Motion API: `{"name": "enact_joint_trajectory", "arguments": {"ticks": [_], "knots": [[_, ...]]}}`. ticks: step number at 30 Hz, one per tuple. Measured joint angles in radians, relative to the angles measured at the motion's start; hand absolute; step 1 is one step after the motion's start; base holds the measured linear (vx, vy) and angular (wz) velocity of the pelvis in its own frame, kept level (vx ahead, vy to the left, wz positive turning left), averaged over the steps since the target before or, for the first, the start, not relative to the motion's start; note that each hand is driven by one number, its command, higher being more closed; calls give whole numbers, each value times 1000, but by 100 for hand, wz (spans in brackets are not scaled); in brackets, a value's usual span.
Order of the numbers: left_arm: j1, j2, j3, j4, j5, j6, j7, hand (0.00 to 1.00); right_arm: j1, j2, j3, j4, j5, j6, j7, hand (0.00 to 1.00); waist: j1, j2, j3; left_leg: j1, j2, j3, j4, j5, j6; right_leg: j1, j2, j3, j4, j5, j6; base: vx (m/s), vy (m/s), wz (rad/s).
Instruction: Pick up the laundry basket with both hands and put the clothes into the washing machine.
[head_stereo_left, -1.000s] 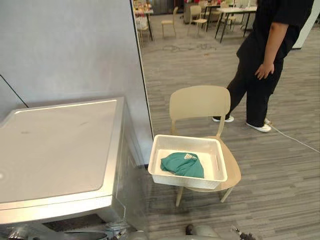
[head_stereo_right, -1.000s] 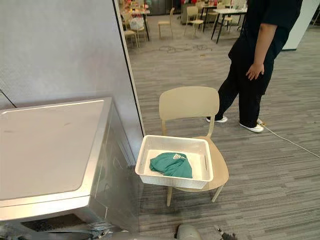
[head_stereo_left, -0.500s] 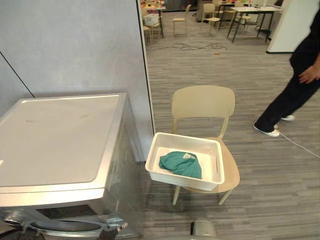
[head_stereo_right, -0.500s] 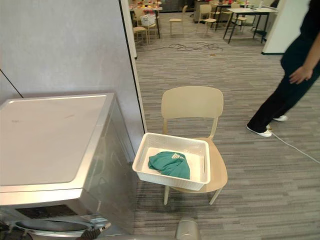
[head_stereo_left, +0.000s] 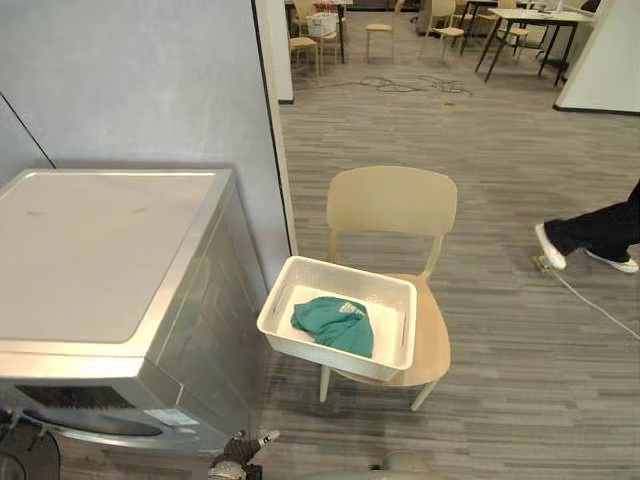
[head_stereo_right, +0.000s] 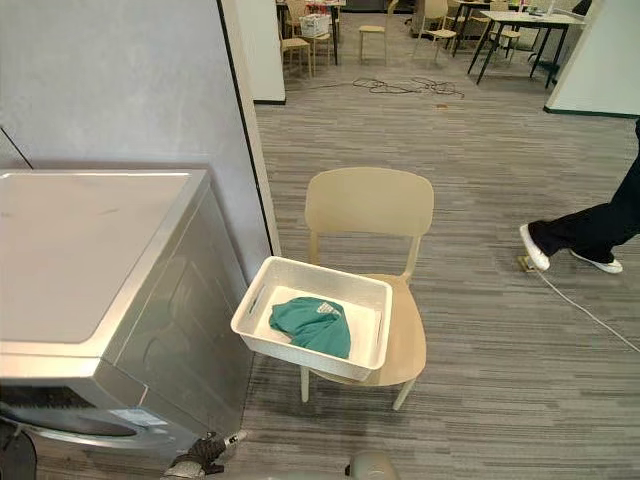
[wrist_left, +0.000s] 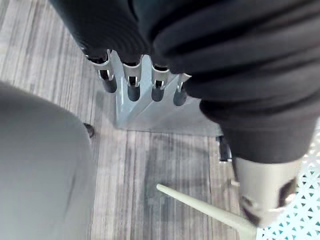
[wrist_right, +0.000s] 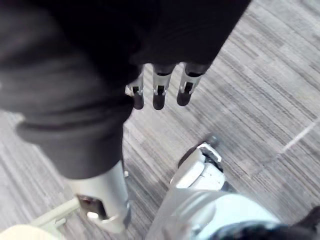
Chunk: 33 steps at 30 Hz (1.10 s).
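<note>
A white laundry basket (head_stereo_left: 322, 356) sits on the seat of a beige chair (head_stereo_left: 392, 201), slightly over its front left edge. A green garment (head_stereo_left: 333, 322) lies crumpled inside it. The silver washing machine (head_stereo_left: 100, 250) stands to the left of the chair, lid side up. My left hand (head_stereo_left: 238, 456) hangs low in front of the machine's corner, fingers (wrist_left: 131, 84) straight and holding nothing. In its own wrist view my right hand (wrist_right: 159, 93) hangs over the floor with fingers straight and nothing in it. Both hands are well short of the basket.
A grey partition wall (head_stereo_left: 150, 80) rises behind the machine. A person's legs (head_stereo_left: 598, 234) show at the right edge, with a cable (head_stereo_left: 592, 300) on the floor nearby. Tables and chairs (head_stereo_left: 500, 25) stand far back. Open striped floor lies right of the chair.
The camera has shifted, so machine and chair sit slightly higher and further left. The person has walked off to the right until only legs show. The basket stays on the chair.
</note>
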Motion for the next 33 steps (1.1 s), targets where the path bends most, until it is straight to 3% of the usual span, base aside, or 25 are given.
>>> {"name": "enact_joint_trajectory", "arguments": {"ticks": [1,3,4,6,7,8,12,16,18,20,26,30,33], "knots": [[-1,1,-1,-1,-1,0,-1,0,18,14,1,-70,0,-4,-1,0,-4,-4,5,-13,-2,15,27,-6,9,5,-11,-17,-28,13,-19,-152,-51,124],[-16,4,-7,-17,2,2,3,0,66,42,12,-320,56,-49,-21,0,5,10,27,-70,-35,44,256,-142,-42,36,-39,-92,-47,51,-38,-146,24,99],[-12,5,-10,-27,5,2,4,0,72,50,22,-377,55,-55,-21,0,6,12,25,-67,-53,45,276,-170,-46,39,-44,-100,-51,52,-35,-115,46,61],[8,3,-29,-40,29,2,3,0,90,84,43,-575,38,-74,-18,0,0,29,24,-32,-94,50,169,-218,-51,66,-44,-110,-115,79,8,-74,57,49],[12,1,-43,-47,35,2,3,0,90,93,44,-609,38,-75,-18,0,-1,36,25,-23,-107,47,127,-214,-52,74,-47,-111,-148,94,19,-38,46,44],[24,-3,-55,-57,58,1,2,0,98,94,42,-662,15,-76,-23,0,2,23,4,-11,-135,40,46,-189,-48,90,-54,-106,-207,122,32,24,55,38],[29,-9,-130,-74,95,0,1,0,77,90,-7,-761,-16,-115,-54,0,-4,45,-5,35,-203,10,-125,-94,-41,103,-87,-97,-271,177,44,52,83,35],[31,-25,-205,-74,100,-1,1,0,65,81,-6,-764,-115,-106,-56,0,-1,78,-20,49,-217,-12,-139,-47,-25,114,-88,-91,-288,194,45,124,50,3],[32,-23,-239,-76,101,-3,-1,0,46,65,-3,-764,-163,-103,-51,0,-2,77,-20,52,-218,-18,-137,-46,-24,125,-86,-96,-301,195,44,148,3,2],[34,-21,-261,-94,107,-12,-3,0,8,15,-3,-764,-211,-101,-48,0,0,72,-18,48,-226,-24,-137,-46,-24,125,-82,-97,-309,196,44,112,-12,2],[54,31,-290,-153,129,-41,-47,0,-162,-258,22,-755,-439,-90,3,0,5,49,3,20,-229,-36,-140,-47,-22,113,-78,-97,-349,212,50,43,-3,-1],[57,65,-293,-169,158,-44,-68,0,-350,-490,144,-595,-553,-97,43,0,8,49,31,-53,-232,-31,-132,-43,-16,49,-78,-88,-369,243,48,-20,11,-6],[50,82,-315,-165,158,-44,-66,0,-463,-586,272,-487,-577,-98,67,0,15,56,81,-99,-231,-31,-111,-42,-15,10,-77,-87,-369,257,44,-51,-2,-2]]}}
